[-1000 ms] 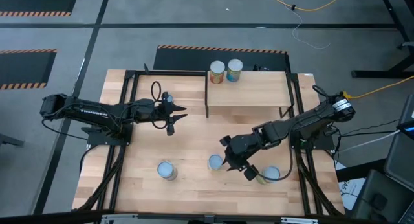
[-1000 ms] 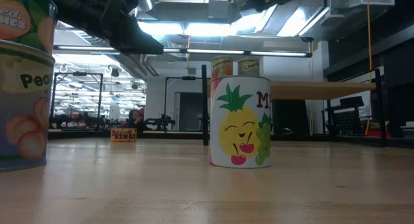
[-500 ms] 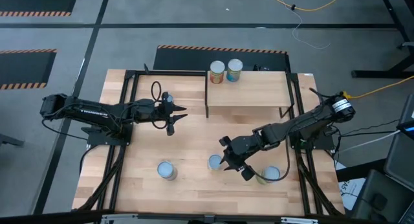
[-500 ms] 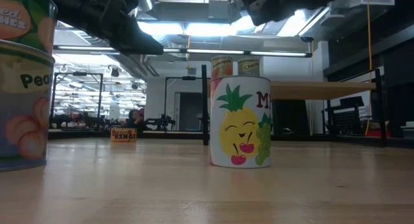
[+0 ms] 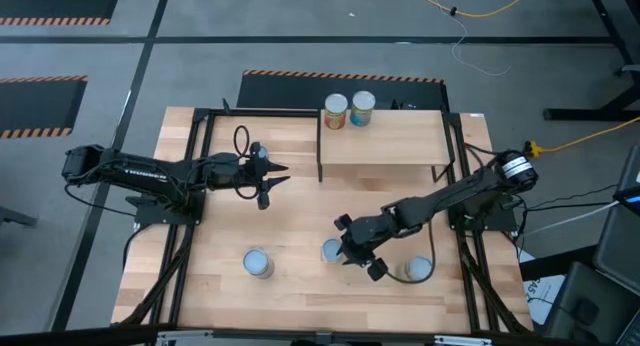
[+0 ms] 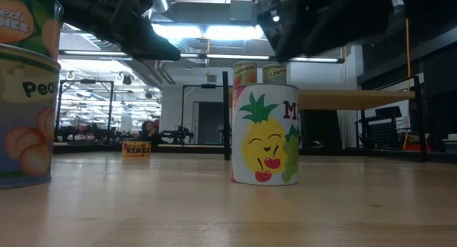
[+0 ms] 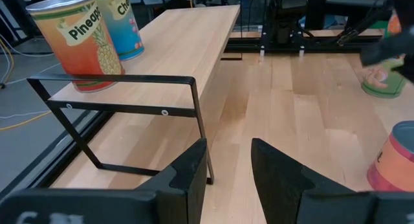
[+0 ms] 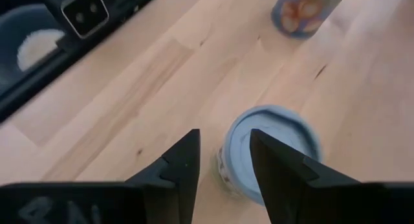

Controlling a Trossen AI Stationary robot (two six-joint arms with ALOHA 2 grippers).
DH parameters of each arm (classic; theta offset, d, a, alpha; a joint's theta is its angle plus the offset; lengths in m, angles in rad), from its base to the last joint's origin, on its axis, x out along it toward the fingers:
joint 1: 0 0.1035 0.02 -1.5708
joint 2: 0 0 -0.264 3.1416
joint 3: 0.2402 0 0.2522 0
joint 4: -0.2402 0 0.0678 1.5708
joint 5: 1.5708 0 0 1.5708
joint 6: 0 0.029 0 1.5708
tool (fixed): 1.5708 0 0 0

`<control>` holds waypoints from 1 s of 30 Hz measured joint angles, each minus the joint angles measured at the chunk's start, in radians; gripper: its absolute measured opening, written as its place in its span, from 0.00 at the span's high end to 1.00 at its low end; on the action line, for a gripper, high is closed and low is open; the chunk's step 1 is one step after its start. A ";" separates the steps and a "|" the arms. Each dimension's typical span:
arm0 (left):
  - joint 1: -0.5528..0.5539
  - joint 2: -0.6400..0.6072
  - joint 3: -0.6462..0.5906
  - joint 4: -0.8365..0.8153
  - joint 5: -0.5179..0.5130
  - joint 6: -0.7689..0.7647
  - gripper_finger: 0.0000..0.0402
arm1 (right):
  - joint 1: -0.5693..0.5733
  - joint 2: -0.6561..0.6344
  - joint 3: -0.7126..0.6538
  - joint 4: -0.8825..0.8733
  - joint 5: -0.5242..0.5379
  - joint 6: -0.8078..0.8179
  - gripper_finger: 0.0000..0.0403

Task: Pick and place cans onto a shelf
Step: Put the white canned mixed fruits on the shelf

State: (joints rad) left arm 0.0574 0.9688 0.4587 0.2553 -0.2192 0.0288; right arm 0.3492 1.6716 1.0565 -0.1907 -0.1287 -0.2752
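Two label-wrapped tins (image 5: 349, 110) stand on the light wood shelf (image 5: 385, 141) in the high view; beside the shelf the left gripper (image 5: 270, 180) waits. Nearer the worktop's (image 5: 290, 226) front edge, the right gripper (image 5: 355, 254) hangs over a pale-topped can (image 5: 331, 251). Low view: a pineapple-printed white can (image 6: 265, 135) stands before the shelf. Left wrist view: fingers (image 7: 191, 169) apart, empty. Right wrist view: fingers (image 8: 181, 160) apart above the can's blue-grey lid.

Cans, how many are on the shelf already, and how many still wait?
Two cans stand on the shelf. The right gripper hangs open above the middle can, not holding it. More than three cans wait on the table. The left gripper is empty.
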 joint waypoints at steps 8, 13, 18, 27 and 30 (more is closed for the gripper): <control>0.000 0.000 0.000 0.000 0.000 0.000 0.72 | -0.007 0.030 0.000 -0.003 -0.003 -0.015 0.65; 0.000 0.000 0.000 0.000 0.000 0.000 0.72 | -0.007 0.030 0.000 -0.008 -0.003 -0.021 0.65; 0.000 0.000 0.000 0.000 0.000 0.000 0.72 | -0.007 0.036 0.000 -0.016 -0.003 -0.021 0.65; 0.000 0.000 0.000 0.000 0.000 0.000 0.72 | -0.007 0.045 0.001 -0.022 0.005 -0.059 0.65; 0.000 0.000 0.000 0.000 0.000 0.000 0.72 | -0.011 0.045 0.001 -0.024 0.005 -0.061 0.66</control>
State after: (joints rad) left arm 0.0574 0.9688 0.4587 0.2551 -0.2192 0.0288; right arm 0.3379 1.7161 1.0573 -0.2144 -0.1238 -0.3359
